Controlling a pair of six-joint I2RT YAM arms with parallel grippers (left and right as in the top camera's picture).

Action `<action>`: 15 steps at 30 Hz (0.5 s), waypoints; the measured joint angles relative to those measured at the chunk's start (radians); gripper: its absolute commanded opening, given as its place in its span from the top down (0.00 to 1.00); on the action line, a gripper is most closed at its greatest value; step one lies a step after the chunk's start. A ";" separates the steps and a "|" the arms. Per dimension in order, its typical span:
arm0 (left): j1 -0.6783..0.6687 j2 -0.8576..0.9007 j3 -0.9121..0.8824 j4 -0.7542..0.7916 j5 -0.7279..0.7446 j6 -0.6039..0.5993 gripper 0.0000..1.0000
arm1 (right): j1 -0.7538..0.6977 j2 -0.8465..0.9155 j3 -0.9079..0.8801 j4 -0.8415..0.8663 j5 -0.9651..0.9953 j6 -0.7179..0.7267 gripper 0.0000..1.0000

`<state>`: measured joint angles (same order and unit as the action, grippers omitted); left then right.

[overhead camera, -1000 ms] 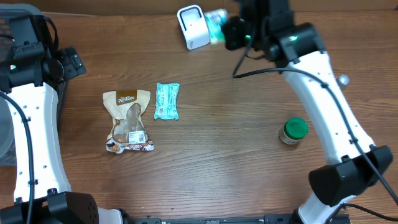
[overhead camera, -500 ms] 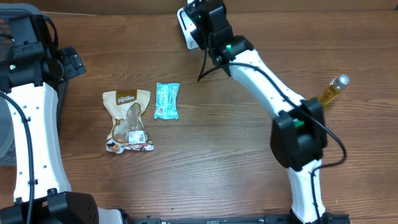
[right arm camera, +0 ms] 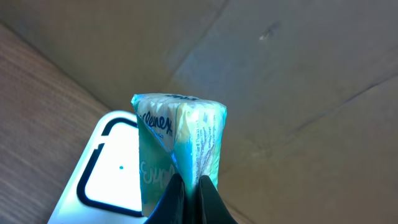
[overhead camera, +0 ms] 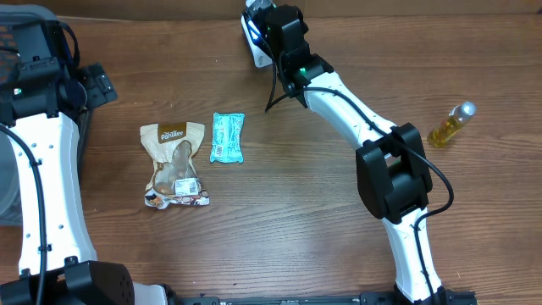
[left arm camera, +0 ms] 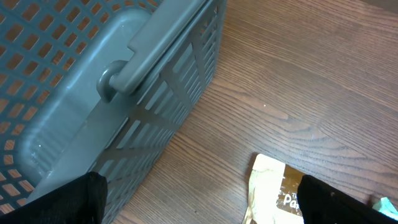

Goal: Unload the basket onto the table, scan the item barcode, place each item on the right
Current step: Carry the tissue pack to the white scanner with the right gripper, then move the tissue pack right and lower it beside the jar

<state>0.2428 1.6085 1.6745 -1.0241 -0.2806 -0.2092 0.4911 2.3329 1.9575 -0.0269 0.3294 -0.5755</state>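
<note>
Far left, no change: left hand (left arm camera: 202,208) parked just beside the grey basket (left arm camera: 93,93), fingers spread wide, holding nothing. Same for the snack pouch (overhead camera: 174,165) and teal sachet (overhead camera: 227,137) on the surface (overhead camera: 296,237): flat, side by side, unmoved over the last second.

Top centre, the real change: right arm (overhead camera: 356,119) lowered and turned within the last second, keeping the right hand (right arm camera: 191,198) by the white scanner (right arm camera: 115,168) at the far edge. Pinched tight on the bottom seam of the tissue pack (right arm camera: 180,143), holding it upright and clear of the surface. Reads as the presenting step: item brought to the scan window, read not confirmed.

Relative to the hand: pack sticking straight out from the fingertips, gripped by its edge only. Lit window just behind it and to the left in the wrist view, partly covered by the pack. Can't tell whether the barcode faces the window; no barcode in view.

Far right: oil bottle (overhead camera: 449,125) now fully in view, well apart from the hand.
</note>
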 measured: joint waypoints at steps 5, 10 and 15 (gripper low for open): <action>0.000 0.000 0.000 0.000 0.000 0.000 0.00 | 0.000 0.018 0.000 0.037 0.000 -0.002 0.96; 0.000 0.000 0.000 0.000 0.000 0.000 0.01 | 0.000 0.081 0.000 0.041 -0.001 -0.004 0.96; 0.000 0.000 0.000 0.000 0.000 0.000 0.00 | 0.000 0.096 0.000 0.060 -0.001 -0.004 0.96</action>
<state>0.2428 1.6085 1.6745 -1.0241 -0.2806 -0.2092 0.4908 2.4287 1.9575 0.0334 0.3286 -0.5797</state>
